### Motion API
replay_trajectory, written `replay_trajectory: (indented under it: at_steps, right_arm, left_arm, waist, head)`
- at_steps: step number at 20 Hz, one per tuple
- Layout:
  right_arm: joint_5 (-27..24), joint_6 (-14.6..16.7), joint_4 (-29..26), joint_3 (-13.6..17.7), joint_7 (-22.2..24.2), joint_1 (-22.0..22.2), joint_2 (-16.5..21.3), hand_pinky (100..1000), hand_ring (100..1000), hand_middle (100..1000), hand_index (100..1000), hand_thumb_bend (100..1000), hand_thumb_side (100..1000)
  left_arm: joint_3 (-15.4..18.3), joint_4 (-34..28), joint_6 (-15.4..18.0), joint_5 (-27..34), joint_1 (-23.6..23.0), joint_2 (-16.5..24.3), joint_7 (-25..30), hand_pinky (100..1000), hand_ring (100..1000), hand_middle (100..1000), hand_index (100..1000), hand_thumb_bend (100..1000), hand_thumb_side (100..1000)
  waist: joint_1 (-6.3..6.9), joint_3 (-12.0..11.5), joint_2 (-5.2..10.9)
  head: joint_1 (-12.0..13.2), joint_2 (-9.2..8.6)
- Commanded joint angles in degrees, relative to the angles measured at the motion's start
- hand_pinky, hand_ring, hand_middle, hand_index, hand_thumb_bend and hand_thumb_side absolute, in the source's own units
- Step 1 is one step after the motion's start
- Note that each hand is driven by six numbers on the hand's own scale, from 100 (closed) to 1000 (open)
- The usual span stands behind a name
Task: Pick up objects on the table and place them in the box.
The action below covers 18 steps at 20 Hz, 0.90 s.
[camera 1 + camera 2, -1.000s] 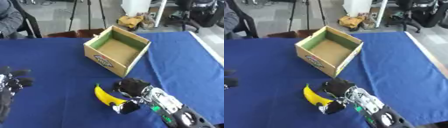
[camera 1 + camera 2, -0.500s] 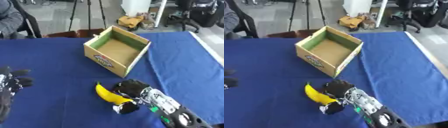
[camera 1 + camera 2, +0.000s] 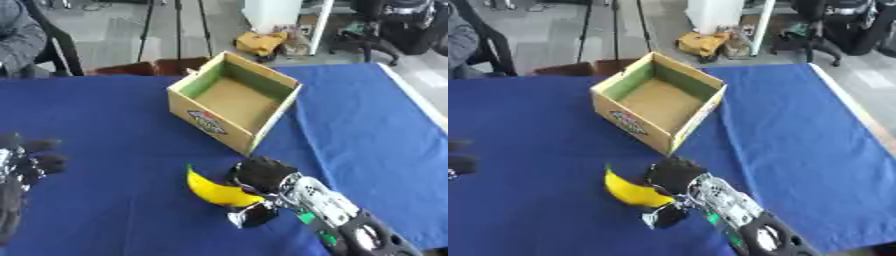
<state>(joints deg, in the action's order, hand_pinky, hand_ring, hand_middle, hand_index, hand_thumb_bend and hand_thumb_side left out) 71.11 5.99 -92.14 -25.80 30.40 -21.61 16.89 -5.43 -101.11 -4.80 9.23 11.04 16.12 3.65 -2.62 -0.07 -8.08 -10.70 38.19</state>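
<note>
— Banana (image 3: 218, 190) position?
— On the blue table (image 3: 367, 125), at about 6 o'clock from the open cardboard box (image 3: 234, 100), a little apart from its near corner.
— Right hand (image 3: 261, 181)?
— At the banana's 3 o'clock end, fingers and thumb curled round it.
— Left hand (image 3: 19, 172)?
— Raised over the table's 9 o'clock edge, well apart, fingers relaxed, holding nothing

Robot's right hand (image 3: 262, 175): black fingers (image 3: 255, 218), silver-white metal wrist w/ small green marks, then black forearm w/ a round silver joint. Left hand (image 3: 19, 165): black fingers, some silver at the knuckles, black arm below.
</note>
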Motion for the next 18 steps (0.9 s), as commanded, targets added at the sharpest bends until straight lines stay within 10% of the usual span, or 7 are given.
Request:
replay_trajectory:
  at_steps: [1, 18]
  right_arm:
    - [-0.4, -0.4, -0.2, 0.2, -1.0, -0.3, 0.7, 524, 516, 543, 644, 100, 632]
    - [-5.9, -4.3, -9.4, 5.5, -1.6, -3.7, 6.1, 495, 485, 508, 621, 100, 480]
  left_arm:
    - [0.1, -0.8, 0.0, 0.1, 0.4, 0.6, 0.0, 714, 672, 732, 689, 212, 1000]
    - [0.3, -0.9, 0.1, 0.2, 0.4, 0.8, -0.1, 714, 672, 732, 689, 211, 1000]
  waist:
    - [0.16, 0.0, 0.64]
    - [0.19, 0.4, 0.95]
  head:
    - [-0.2, -0.32]
    - [0.3, -0.65]
